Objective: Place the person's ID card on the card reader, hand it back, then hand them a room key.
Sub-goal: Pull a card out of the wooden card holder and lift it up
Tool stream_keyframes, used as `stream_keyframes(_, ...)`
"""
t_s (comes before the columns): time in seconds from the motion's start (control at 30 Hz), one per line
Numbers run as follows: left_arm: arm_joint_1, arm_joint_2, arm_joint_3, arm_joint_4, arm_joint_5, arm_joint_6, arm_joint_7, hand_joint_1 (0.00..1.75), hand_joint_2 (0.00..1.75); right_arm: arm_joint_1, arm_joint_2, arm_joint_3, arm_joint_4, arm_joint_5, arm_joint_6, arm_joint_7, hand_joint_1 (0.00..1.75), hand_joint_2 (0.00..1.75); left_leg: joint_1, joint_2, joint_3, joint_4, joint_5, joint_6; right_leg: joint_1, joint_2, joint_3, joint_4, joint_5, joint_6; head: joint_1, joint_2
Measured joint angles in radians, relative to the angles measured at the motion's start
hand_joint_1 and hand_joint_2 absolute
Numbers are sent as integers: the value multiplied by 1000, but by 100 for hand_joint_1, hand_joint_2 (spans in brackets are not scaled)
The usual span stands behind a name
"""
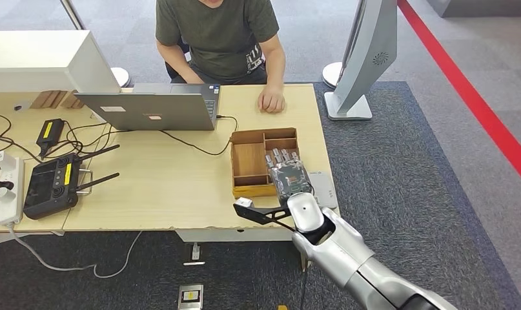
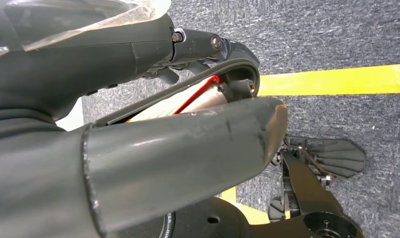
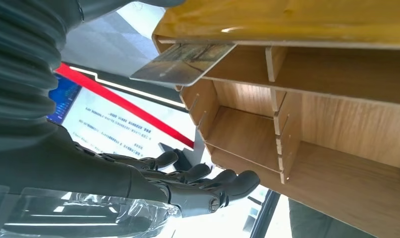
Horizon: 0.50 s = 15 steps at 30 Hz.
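Grey carpet surrounds our wooden table (image 1: 167, 194), where the divided wooden tray (image 1: 248, 161) sits at the near right. Our right hand (image 1: 290, 177), fingers spread and holding nothing, hovers over its card slots; one card (image 3: 185, 63) juts out. We should pinch a single card cleanly. Our left hand (image 2: 178, 163) hangs low; it is open.

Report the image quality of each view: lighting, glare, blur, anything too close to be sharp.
Head view: even light, sharp, soft shadows under the laptop and wooden organizer. Left wrist view: the left hand looms very close, with dull highlights on its grey thumb; carpet sharp. Right wrist view: turned, background blown out white beyond the right hand; organizer and card clear.
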Motion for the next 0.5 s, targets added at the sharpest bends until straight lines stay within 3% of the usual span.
stream_keyframes(0.5, 0, 8, -1, 0, -57, -45, -15, 0, 0, 46, -87, 13, -87, -31, 38, 47, 0, 175, 0, 0, 0, 0, 0, 0, 0, 0, 0, 0, 0, 0, 0, 0)
